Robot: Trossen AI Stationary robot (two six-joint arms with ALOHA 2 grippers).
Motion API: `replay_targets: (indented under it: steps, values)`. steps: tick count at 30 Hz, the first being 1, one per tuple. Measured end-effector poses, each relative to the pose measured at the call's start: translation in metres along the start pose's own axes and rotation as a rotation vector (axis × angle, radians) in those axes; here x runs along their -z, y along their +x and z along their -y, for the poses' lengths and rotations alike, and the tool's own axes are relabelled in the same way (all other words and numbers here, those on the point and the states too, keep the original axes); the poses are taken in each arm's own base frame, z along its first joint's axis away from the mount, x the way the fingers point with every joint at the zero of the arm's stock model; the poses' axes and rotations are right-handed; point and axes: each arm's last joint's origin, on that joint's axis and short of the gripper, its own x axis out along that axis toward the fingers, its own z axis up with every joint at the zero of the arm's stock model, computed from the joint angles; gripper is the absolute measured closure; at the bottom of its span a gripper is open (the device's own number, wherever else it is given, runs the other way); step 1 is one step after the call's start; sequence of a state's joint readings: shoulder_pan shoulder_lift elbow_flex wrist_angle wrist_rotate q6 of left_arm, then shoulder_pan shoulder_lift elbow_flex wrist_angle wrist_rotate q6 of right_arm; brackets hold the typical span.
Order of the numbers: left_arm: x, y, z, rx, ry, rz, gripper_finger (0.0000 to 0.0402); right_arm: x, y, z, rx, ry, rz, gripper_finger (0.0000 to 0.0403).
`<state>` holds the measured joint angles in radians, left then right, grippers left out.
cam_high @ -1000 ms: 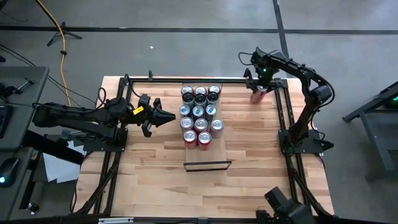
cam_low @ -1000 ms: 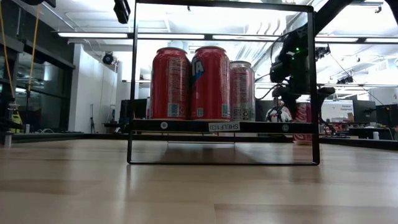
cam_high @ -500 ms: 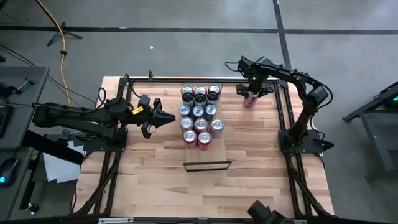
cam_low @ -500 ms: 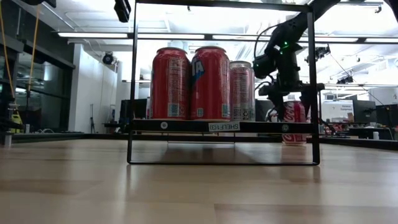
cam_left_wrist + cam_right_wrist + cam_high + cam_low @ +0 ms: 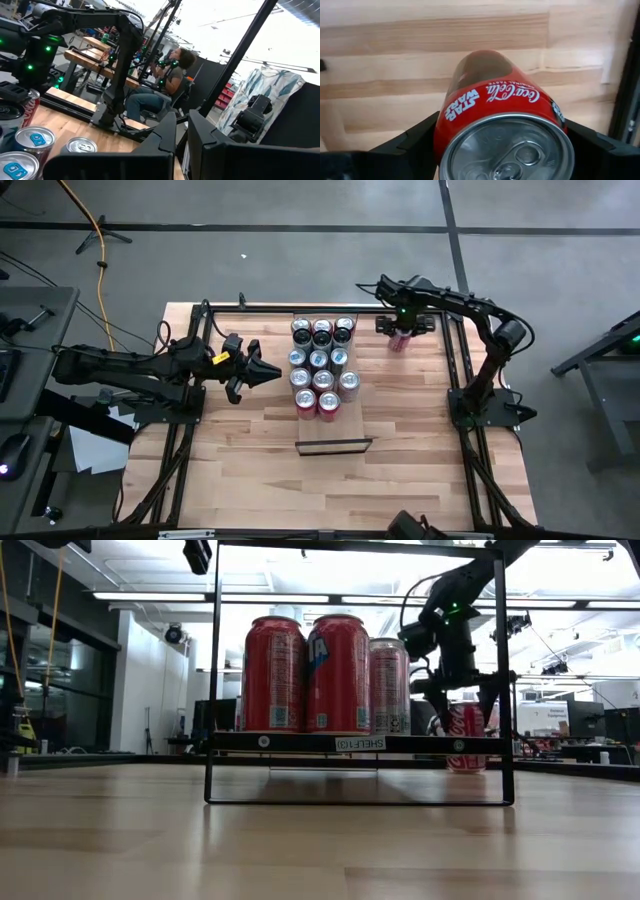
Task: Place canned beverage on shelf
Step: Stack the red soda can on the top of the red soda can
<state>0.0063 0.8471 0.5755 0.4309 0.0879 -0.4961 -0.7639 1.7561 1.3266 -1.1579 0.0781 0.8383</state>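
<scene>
The right pincer [image 5: 400, 332] hangs over the far right part of the counter [image 5: 400, 440], its two dark fingers [image 5: 407, 142] set one on either side of a red cola can [image 5: 399, 340]. From the right wrist view the can fills the gap between them, silver top [image 5: 507, 150] toward the camera, and both fingers sit against its sides, so the pincer is holding the can with its fingers spread to the can's width. In the low view the can [image 5: 466, 735] is upright beneath the pincer [image 5: 458, 700], its base at or just above the counter; I cannot tell which.

The can is well apart from the shelf [image 5: 334, 446], to the right of it and toward the far edge. The shelf already carries a block of upright cans [image 5: 320, 365] in three rows. Seen from the low camera, two red ones [image 5: 308, 673] stand at the front with a pink one [image 5: 389, 685] just behind, on the board between the thin black rails [image 5: 212, 670].

The left pincer [image 5: 268, 369] waits over the left of the counter, level with the middle of the can block and just short of it, fingers [image 5: 167, 131] pressed narrow together and holding nothing. Beyond the counter, in the left wrist view, a person [image 5: 165, 85] sits at a desk.
</scene>
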Motion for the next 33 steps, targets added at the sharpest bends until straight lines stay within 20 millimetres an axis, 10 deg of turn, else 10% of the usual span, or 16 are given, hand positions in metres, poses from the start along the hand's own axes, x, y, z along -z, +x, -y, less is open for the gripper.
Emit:
replay_targets:
  steps: [20, 33]
  values:
    - [0.0, 0.0, 0.0, -0.001, 0.001, 0.0, 0.0402, 0.002, 0.0, -0.003, -0.052, 0.027, -0.042, 0.004]
    - [0.0, 0.0, 0.0, -0.001, -0.008, 0.0, 0.0402, -0.002, -0.033, 0.0, -0.046, -0.48, -0.054, 0.0039]
